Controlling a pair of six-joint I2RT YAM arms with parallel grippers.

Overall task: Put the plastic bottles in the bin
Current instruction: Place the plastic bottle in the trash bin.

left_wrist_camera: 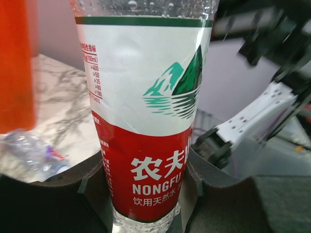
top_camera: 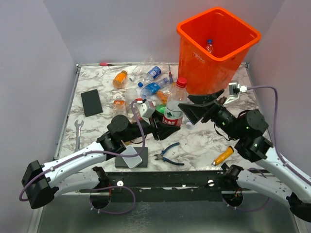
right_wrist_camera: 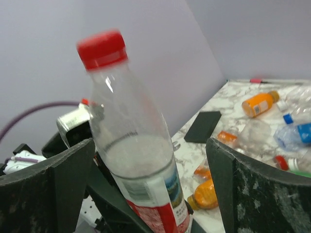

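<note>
**Top view:** left gripper (top_camera: 167, 126) is pinched on a red-cap bottle (top_camera: 175, 103), low on its label. The bottle is held upright above the tabletop (top_camera: 204, 141), just in front of the bin (top_camera: 216, 53). Right gripper (top_camera: 192, 110) is spread wide just beside the bottle's right side, not gripping it.
Counts: 1 bin, 1 bottle inside (top_camera: 209, 45) it, 1 held, approx. nine loose bottles (top_camera: 146, 87) heaped left of the bin. Exact no. unclear, they overlap. Also 1 pliers (top_camera: 170, 154), 2 screwdrivers (top_camera: 222, 156), 1 wrench (top_camera: 78, 132) and 2 black pads (top_camera: 91, 102).

**Left wrist:** only this view shows the label close up: white w/ a green mountain over a red band. Both fingers (left_wrist_camera: 53, 194) touch the bottle's lower part, one each side. The cap is cut off by the top edge. The bin's orange wall fills the left edge, and 1 crushed clear bottle (left_wrist_camera: 34, 155) lies on the tabletop beside it.

**Right wrist:** only here do the red cap and clear neck show near. They sit between this gripper's own fingers (right_wrist_camera: 53, 179), which stand well apart. The bottle is nearer the picture-left finger; can't tell if it touches. Behind are 2 orange bottles (right_wrist_camera: 260, 103), 1 blue-label bottle (right_wrist_camera: 296, 133) and 1 black pad. The bin shows in the other two views only.
</note>
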